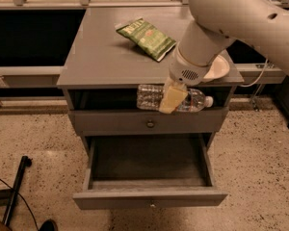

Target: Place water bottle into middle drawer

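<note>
We are mid-carry: our gripper (172, 100), jaws closed around the water bottle (148, 96), holds it level just off the table's (101, 57) front edge, so next we lower it into the open middle drawer (149, 161) and release.

The white arm (241, 13) reaches in from the upper right, wrist (185, 70) angled downward. Its gripper (171, 101) hangs mid-frame below the wrist, tan fingers (174, 97) clamped across the water bottle (147, 96), held level.
</note>
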Motion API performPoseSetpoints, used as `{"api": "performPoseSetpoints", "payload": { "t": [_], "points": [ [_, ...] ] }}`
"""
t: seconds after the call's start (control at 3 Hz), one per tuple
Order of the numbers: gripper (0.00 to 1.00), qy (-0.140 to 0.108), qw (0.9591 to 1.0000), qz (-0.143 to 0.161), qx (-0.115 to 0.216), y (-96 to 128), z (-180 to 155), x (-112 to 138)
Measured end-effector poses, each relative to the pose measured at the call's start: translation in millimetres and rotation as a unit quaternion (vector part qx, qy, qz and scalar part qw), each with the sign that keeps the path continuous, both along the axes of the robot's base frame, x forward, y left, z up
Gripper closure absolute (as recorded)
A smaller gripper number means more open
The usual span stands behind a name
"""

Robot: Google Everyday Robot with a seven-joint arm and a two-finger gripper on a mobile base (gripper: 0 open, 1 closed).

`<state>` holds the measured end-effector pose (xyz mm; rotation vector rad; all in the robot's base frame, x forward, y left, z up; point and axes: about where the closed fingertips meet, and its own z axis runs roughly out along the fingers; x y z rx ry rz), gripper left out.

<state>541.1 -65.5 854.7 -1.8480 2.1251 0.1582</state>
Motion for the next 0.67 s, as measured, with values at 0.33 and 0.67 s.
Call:
{"api": "performPoseSetpoints", "payload": {
  "t": [0.33, 0.67],
  "points": [
    [1.00, 0.037, 0.9983, 0.008, 0.044, 19, -38, -12],
    [1.00, 0.080, 0.9917, -0.013, 0.099, 19, -129, -42]
  ]
}}
